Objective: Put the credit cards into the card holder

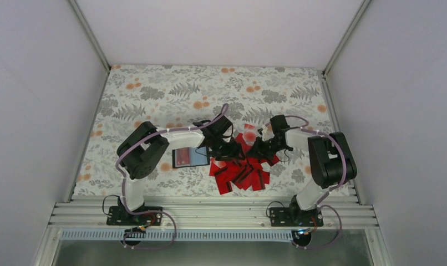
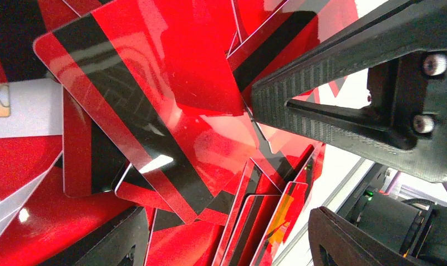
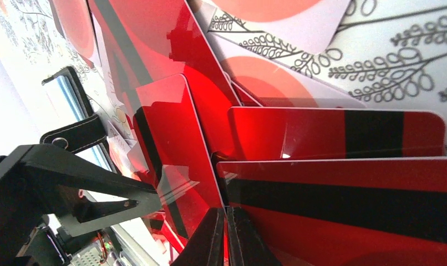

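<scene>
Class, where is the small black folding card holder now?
In the top view, the card holder lies open on the floral cloth, left of the red card pile.

Floral cloth [image 1: 155, 94] — ferns, orange blooms, white walls [image 1: 32, 111]

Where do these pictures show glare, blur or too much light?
Left wrist view: white glare streaks on the glossy credit cards, and the background at right is burnt out. Right wrist view: mirror-like reflections on the cards, and the card holder is washed pale by bright light. Top view: even light, only soft shadows.
</scene>
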Controlling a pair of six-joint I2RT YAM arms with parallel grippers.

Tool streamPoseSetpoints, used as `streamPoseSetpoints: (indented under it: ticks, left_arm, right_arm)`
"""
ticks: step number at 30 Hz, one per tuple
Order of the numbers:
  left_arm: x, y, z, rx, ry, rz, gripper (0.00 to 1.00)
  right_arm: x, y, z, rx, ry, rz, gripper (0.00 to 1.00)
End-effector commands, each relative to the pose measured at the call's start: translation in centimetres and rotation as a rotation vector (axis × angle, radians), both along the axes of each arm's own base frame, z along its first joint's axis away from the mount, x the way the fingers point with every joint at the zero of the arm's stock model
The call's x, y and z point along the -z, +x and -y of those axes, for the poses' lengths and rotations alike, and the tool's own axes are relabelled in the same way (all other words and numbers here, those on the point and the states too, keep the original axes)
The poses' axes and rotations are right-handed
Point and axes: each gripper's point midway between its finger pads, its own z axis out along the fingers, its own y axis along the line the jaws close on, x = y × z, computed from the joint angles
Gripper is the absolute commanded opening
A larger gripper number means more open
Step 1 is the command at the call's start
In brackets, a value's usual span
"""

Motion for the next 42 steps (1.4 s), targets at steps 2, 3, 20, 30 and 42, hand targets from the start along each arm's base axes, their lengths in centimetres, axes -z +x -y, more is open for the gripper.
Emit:
streamPoseSetpoints:
  ticks: [2,3,20,30,42]
  left_arm:
    - [0.9,-0.8,0.7,-0.01,0.003,-0.062,0.72]
    - [1.2,-0.9,0.6,-0.015,0.011,-0.072,0.73]
    - [0.2,-0.2,1.8,-0.08,-0.005,-0.129,0.73]
    - [-0.2,-0.5,2.0,-0.099,0.027,-0.175,0.84]
    - [-1.0,0.0,2.5,-0.103,-0.017,-0.134,0.84]
  right_arm:
    - [2.9,-2.4,1.4,0.001,-0.089,-0.086,0.04]
    - [2.9,-2.4,1.4,0.002,-0.089,-0.087,0.04]
    - [3.2,-3.0,1.4,-0.011,-0.079,-0.09,0.04]
    - [3.2,-3.0,1.3,-0.016,-0.075,-0.085,0.04]
    - [2.9,-3.8,0.5,-0.038,-0.007,-0.103,0.04]
